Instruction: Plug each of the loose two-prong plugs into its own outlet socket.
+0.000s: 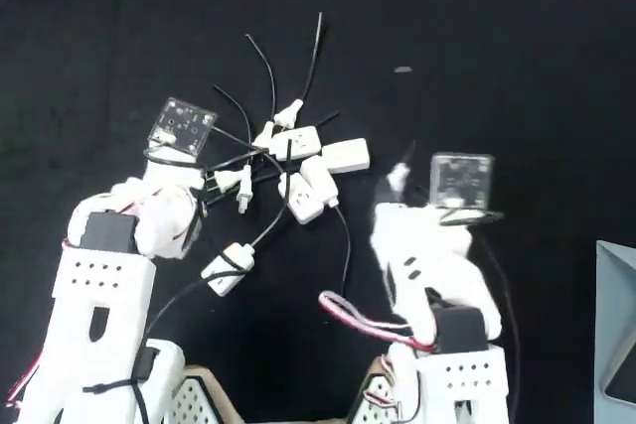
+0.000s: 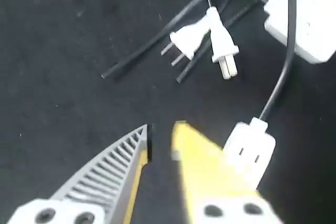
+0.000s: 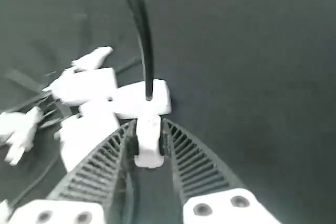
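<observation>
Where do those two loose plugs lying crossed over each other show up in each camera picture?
High view: the crossed plugs lie left of centre, just left of the outlet sockets.
Left wrist view: the crossed plugs lie on black cords beyond the left fingers.
Right wrist view: probably the white pair past the outlet sockets.
Shared landmark: the outlet sockets.

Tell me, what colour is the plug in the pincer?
The plug is white, with a black cord. The right wrist view shows it best.
</observation>
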`<state>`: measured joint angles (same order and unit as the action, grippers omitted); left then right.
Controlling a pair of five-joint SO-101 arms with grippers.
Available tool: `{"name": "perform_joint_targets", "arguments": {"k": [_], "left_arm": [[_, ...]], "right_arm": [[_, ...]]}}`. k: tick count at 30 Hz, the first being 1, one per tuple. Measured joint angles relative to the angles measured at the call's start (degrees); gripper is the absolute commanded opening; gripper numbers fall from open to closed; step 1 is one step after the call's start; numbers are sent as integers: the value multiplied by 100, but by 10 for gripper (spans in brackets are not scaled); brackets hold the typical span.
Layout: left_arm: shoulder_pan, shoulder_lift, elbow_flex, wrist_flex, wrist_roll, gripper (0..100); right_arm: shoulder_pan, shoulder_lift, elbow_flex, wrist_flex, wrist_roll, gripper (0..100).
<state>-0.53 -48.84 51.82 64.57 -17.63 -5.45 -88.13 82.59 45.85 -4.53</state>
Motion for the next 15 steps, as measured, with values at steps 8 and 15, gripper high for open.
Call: {"name": "perform_joint_targets", "arguments": {"k": [8, 15], "left_arm": [[-35, -246, 44, -624, 905, 28], [255, -1609, 800, -1389, 1477, 28]], "right_arm": [[-1486, 0, -747, 378, 589, 11], [-2919, 0, -1618, 1547, 607, 11]]}}
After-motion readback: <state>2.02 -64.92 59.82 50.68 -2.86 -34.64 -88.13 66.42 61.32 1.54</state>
